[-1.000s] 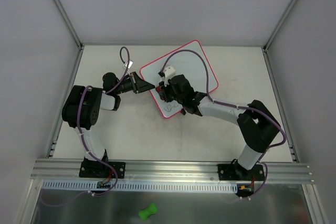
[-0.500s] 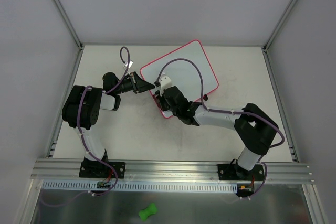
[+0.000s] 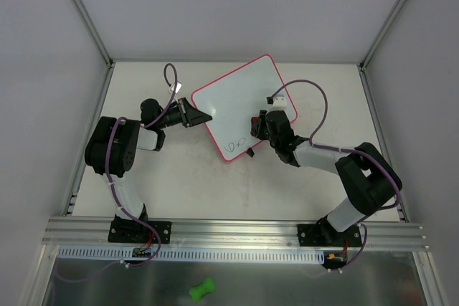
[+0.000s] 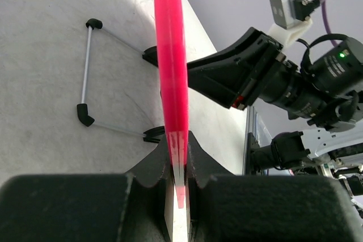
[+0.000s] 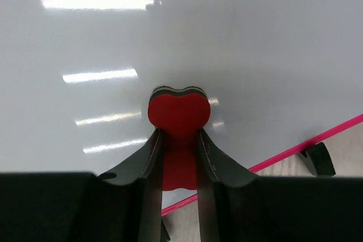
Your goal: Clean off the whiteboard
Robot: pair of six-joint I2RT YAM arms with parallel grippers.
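Note:
The whiteboard (image 3: 240, 98), white with a thin pink rim, lies turned at an angle in the middle of the table. A dark scribble (image 3: 235, 145) shows near its front corner. My left gripper (image 3: 204, 117) is shut on the board's left edge. In the left wrist view the pink rim (image 4: 171, 55) runs edge-on between the jaws of that gripper (image 4: 180, 154). My right gripper (image 3: 259, 125) is over the board's lower right part, shut on a red eraser (image 5: 179, 111). The eraser's end presses against the white surface (image 5: 227, 38).
A wire stand with black feet (image 4: 85, 83) sticks out under the board. The board's pink rim (image 5: 306, 145) and a black foot (image 5: 317, 158) lie just in front of the right gripper. A green object (image 3: 202, 289) lies below the aluminium rail (image 3: 237, 228).
My right gripper with the eraser swept from the board's left side across to the lower right. The scribble still shows. The left gripper has not moved.

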